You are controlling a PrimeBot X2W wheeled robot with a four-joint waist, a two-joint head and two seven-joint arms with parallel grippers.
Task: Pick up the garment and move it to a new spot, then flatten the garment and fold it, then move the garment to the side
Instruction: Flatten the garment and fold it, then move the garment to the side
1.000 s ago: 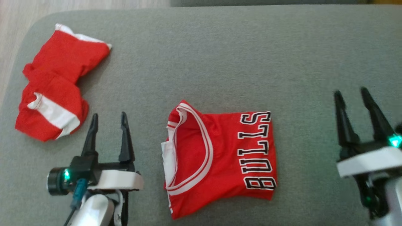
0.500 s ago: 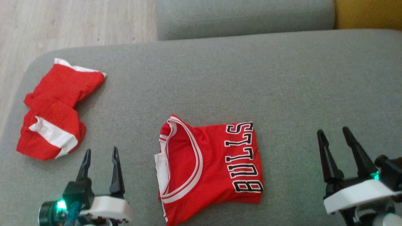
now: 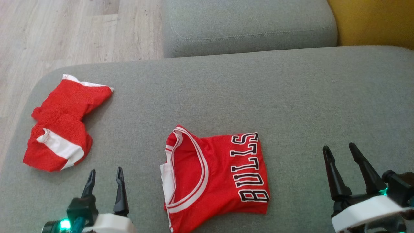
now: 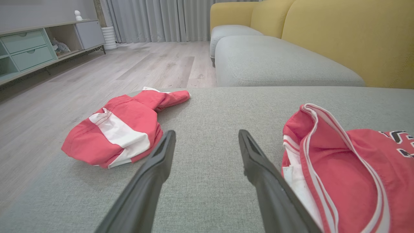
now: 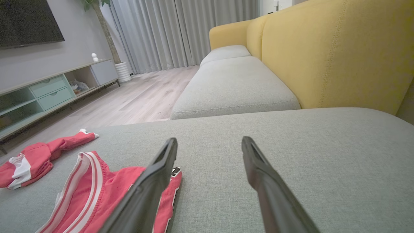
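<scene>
1. Hovering low at the near left of the grey sofa seat [image 3: 258,90], the left gripper [image 3: 106,169] points straight away from the robot. Its jaws are spread wide with nothing between them.
2. The right gripper [image 3: 339,146] sits at the near right over bare fabric, its fingers leaning slightly leftward. Its jaws are also spread wide and empty.
3. The red jersey [image 3: 213,181] lies folded into a compact rectangle on the seat between the two grippers, nearer the left one and touching neither.
4. Its white-trimmed neckline faces left, and the black-and-white lettering runs along its right edge.
5. A crumpled pair of red shorts [image 3: 59,129] with white bands lies well apart from the jersey, near the seat's rounded far-left corner.
6. Beyond the seat are a second grey cushion [image 3: 249,26], a yellow backrest [image 3: 372,22] and a pale wooden floor [image 3: 64,32].
</scene>
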